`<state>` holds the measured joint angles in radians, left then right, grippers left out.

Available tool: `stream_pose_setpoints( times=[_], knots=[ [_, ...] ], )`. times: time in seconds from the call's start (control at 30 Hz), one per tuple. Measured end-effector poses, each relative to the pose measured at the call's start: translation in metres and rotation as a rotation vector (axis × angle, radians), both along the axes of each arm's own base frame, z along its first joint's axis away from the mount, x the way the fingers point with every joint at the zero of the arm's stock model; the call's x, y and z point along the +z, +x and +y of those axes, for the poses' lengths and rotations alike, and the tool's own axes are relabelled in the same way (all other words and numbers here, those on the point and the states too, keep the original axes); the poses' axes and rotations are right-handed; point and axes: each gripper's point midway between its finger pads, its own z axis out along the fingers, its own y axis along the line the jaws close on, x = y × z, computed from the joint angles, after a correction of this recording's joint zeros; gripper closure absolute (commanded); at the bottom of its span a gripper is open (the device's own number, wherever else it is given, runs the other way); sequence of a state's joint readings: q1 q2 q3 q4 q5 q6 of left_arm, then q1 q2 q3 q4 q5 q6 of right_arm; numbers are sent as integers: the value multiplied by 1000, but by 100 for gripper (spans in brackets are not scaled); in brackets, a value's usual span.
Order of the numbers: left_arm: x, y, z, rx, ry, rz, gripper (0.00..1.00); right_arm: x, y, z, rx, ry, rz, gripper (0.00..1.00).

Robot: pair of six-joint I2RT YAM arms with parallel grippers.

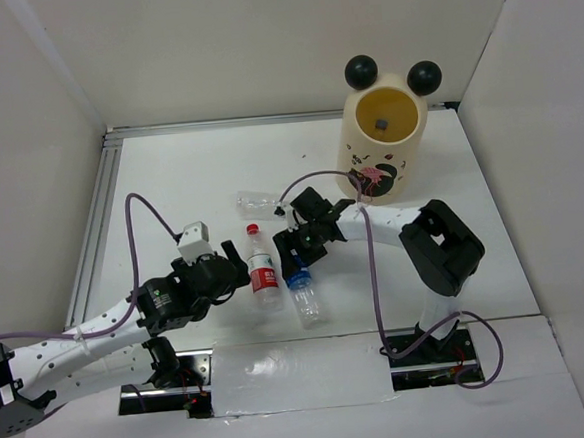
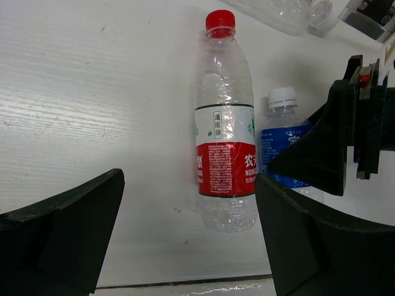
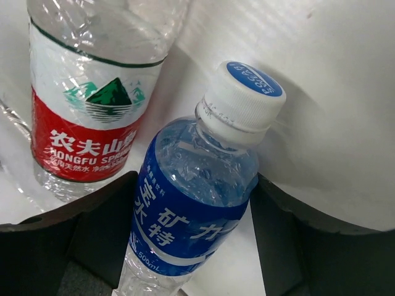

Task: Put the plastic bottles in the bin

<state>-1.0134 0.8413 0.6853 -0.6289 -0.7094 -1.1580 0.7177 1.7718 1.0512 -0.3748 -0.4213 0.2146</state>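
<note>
The left pincer point(image 2: 188, 177) is wide open and holds nothing. The red-label bottle point(image 2: 225, 154) lies on the desk point(image 2: 92, 92) just in front of it. The right pincer point(image 3: 194, 185) has one finger at each side of the blue-label bottle point(image 3: 191, 203) and is closed on it. The bin point(image 1: 353, 165) stands at the far right corner.

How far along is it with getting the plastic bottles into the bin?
Done: nothing evident; no bottle shows inside the bin. In hand: the right gripper straddles the blue-labelled bottle, jaws closed on it; the left gripper is open beside the red-labelled bottle. Left: those two and the clear bottle, all lying on the table.
</note>
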Motion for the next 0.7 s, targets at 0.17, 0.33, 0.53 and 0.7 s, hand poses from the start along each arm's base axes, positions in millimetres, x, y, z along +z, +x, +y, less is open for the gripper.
stream_pose_setpoints(
  times=[0.17,0.33,0.53,0.7],
  knots=[
    [-1,1,-3,-2,-8,-2,1,12,26,-9,9,-26,-78,86],
    [-11,5,-17,-24,-18,13,1,87,85,-13,71,89,-272,89],
    [-23,7,-35,-72,-10,41,1,269,142,-59,164,351,-782,100],
    [-24,9,-41,-101,-8,42,1,369,125,-89,237,440,-1101,100]
  ],
)
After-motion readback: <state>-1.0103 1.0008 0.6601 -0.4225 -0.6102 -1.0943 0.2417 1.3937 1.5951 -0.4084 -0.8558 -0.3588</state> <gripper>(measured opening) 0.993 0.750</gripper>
